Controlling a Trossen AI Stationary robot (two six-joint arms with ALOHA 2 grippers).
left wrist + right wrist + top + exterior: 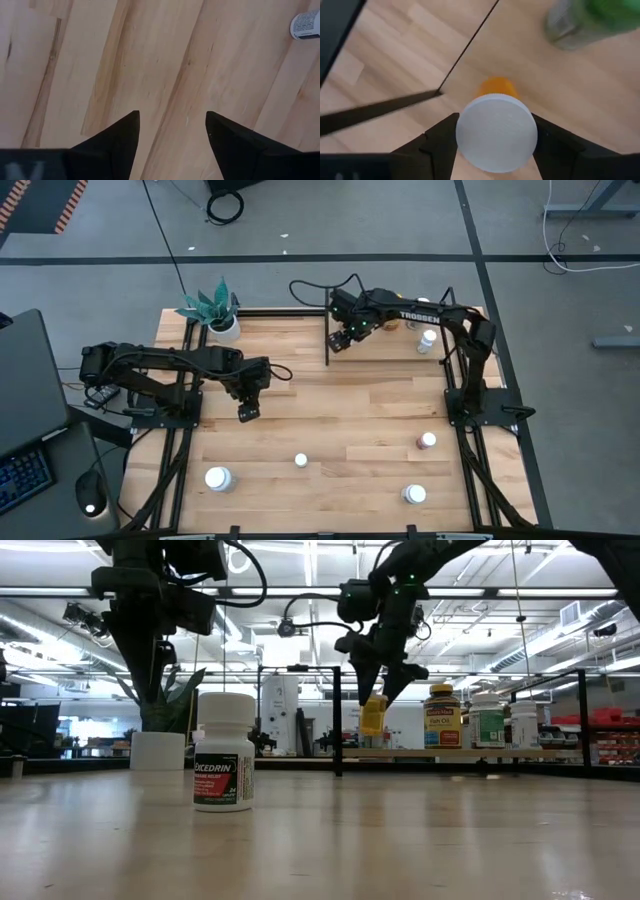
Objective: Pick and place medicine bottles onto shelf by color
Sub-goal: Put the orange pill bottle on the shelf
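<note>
My right gripper [350, 330] hangs over the left end of the shelf [385, 348] at the table's far side. It is closed on a small orange bottle with a pale cap [496, 132], held just above the shelf board [560, 85]. The low view shows this bottle [373, 718] upright in the gripper [378, 690]. More bottles stand on the shelf to its right, one of them green [487, 725]. My left gripper [247, 412] is open and empty above bare tabletop at the left. Several white-capped bottles [217, 477] stand near the table's front.
A potted teal plant [215, 310] stands at the far left corner. A white Excedrin bottle [224, 752] stands close to the low camera. A pinkish bottle [427, 440] stands at the right. The shelf's black upright [338, 720] is just left of my right gripper.
</note>
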